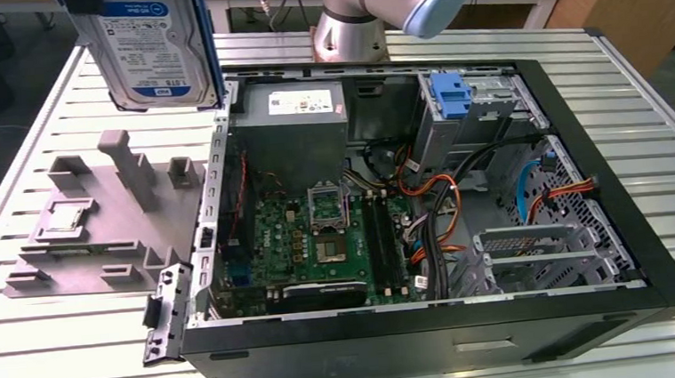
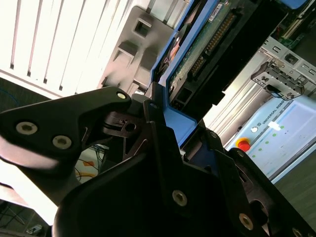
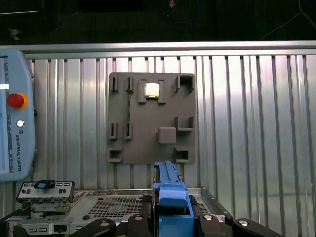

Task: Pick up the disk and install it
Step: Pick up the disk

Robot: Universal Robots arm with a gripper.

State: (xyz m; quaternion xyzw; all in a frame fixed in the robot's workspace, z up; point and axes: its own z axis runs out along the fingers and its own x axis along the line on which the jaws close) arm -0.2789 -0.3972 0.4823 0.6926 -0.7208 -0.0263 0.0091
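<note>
Blue plastic side rail of the disk (image 3: pixel 170 192), clamped between the black fingers of the gripper (image 3: pixel 173 219) in the first wrist view; the fingers are closed onto the drive's edges and carry nothing else. In the second wrist view the disk (image 2: pixel 207 44) shows its circuit-board face. In the exterior view the disk (image 1: pixel 149 50) hangs clear of every surface, label outward, at twelve o'clock from the grey fixture tray (image 1: pixel 91 233) and at eleven o'clock from the open computer case (image 1: pixel 444 342). A bare blue bracket (image 1: pixel 452 96) stands in the case's one o'clock corner, well apart from the drive. All rests on a slatted metal table (image 1: pixel 64 351). Judged status: pick-up done, drive aloft, installation outstanding. Seating it would call for rails kept square to a bay and clear of loose cables.
</note>
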